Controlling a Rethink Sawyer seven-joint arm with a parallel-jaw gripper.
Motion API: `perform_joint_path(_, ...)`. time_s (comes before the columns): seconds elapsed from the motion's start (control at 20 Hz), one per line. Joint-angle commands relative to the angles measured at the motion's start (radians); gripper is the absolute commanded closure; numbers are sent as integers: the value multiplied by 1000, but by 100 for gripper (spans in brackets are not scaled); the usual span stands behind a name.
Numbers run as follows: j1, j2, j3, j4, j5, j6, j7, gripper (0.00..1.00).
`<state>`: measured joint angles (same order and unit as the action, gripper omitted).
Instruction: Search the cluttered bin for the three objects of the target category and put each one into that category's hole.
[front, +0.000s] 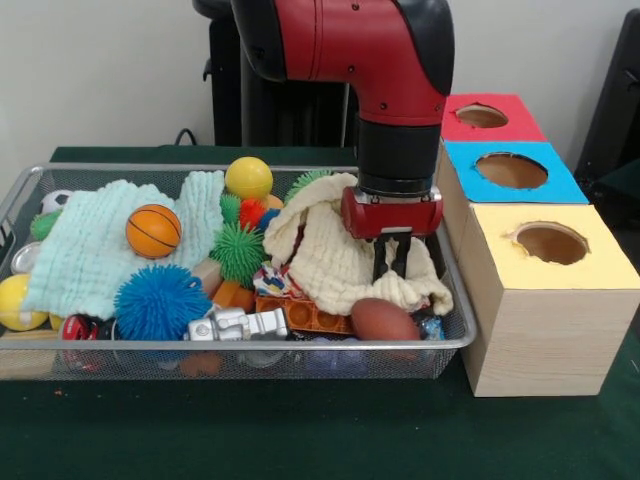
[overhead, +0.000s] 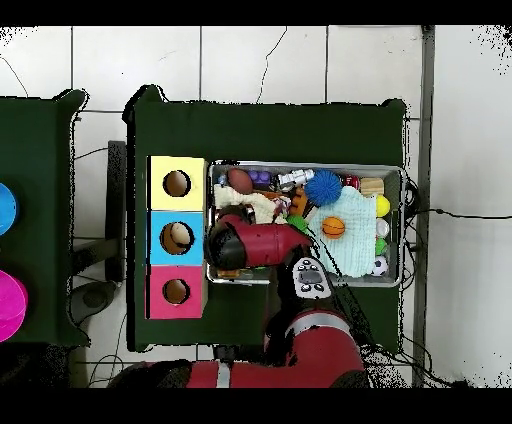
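- i see the gripper (front: 392, 262) right of centre in the front view, lowered into the bin (front: 300, 345); its two dark fingers (front: 381, 262) hang close together with only a thin gap, tips down against the cream cloth (front: 335, 255).
- i cannot tell whether the fingers have pinched any of that cloth; nothing is lifted clear.
- the bin fills the left and middle of the front view, on the green table cover (front: 300, 430).
- in it, from the left: a pale mint cloth (front: 90, 245) with a small orange basketball (front: 153, 231) on it, a blue spiky ball (front: 160, 300) lower down, a green spiky ball (front: 238, 252) near the middle, a yellow ball (front: 248, 179) toward the top rim.
- a silver toy robot (front: 238, 324) lies along the lower rim; a brown toy football (front: 384, 320) sits just below the gripper.
- the hole (front: 511, 170) is at the upper right of the front view, in the blue-topped box between the red-topped box (front: 495, 130) and the yellow-topped box (front: 540, 300), beside the bin's right end.
- overhead, the hole (overhead: 177, 237) is left of centre, and the arm (overhead: 262, 243) covers the bin's (overhead: 403, 225) left end next to it.
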<state>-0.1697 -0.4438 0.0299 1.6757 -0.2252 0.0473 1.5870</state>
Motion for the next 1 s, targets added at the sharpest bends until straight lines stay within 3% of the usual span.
perform_joint_path(0.05, 33, 104, -48, -25, 13, 9, 160, 100)
perform_joint_path(0.15, 36, 82, -61, -16, 11, 32, 148, 100)
perform_joint_path(0.25, 63, 25, -122, 3, 20, 68, 159, 100)
perform_joint_path(0.5, 113, -153, -248, 33, 14, 230, 126, 100)
perform_joint_path(0.7, 143, -198, -311, 16, 9, 295, 124, 100)
perform_joint_path(1.0, 122, -200, -309, 28, -2, 296, 132, 100)
